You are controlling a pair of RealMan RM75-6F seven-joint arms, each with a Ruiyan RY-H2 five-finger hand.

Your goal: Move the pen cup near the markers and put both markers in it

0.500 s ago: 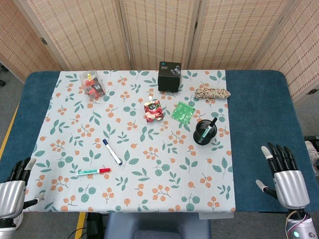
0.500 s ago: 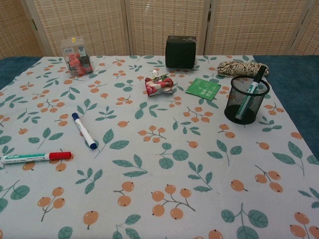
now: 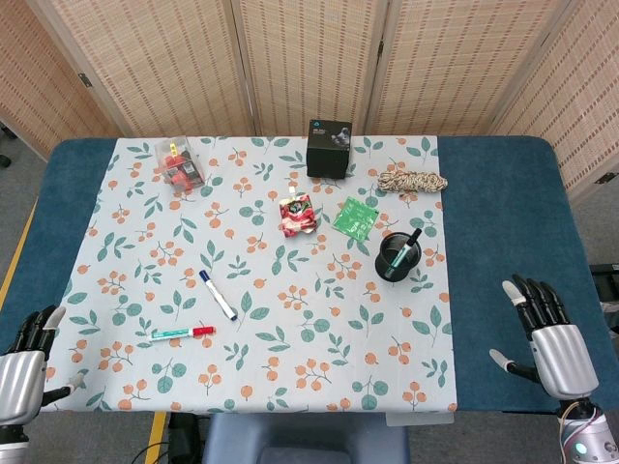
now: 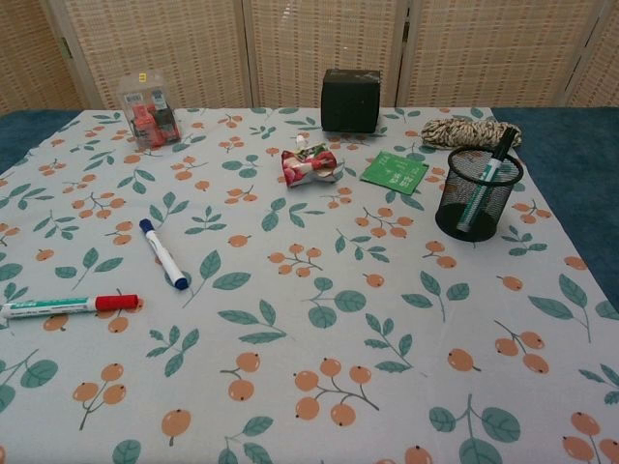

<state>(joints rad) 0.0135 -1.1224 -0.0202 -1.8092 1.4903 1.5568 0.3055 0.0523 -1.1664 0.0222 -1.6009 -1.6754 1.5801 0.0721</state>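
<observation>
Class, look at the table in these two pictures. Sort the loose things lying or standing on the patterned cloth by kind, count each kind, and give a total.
Markers: 3: red-capped marker, blue-capped marker, green marker standing in the cup
Pen cups: 1: pen cup
Boxes: 2: black box, clear box
Packets: 2: red packet, green packet
Rope bundles: 1: rope bundle
Total: 9

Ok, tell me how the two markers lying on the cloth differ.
The blue-capped marker lies diagonally; the red-capped marker lies almost level, nearer the front edge. The red-capped one bears green print on its barrel; the blue-capped one looks plain white. Both lie flat on the tablecloth, untouched, outside the pen cup.
</observation>
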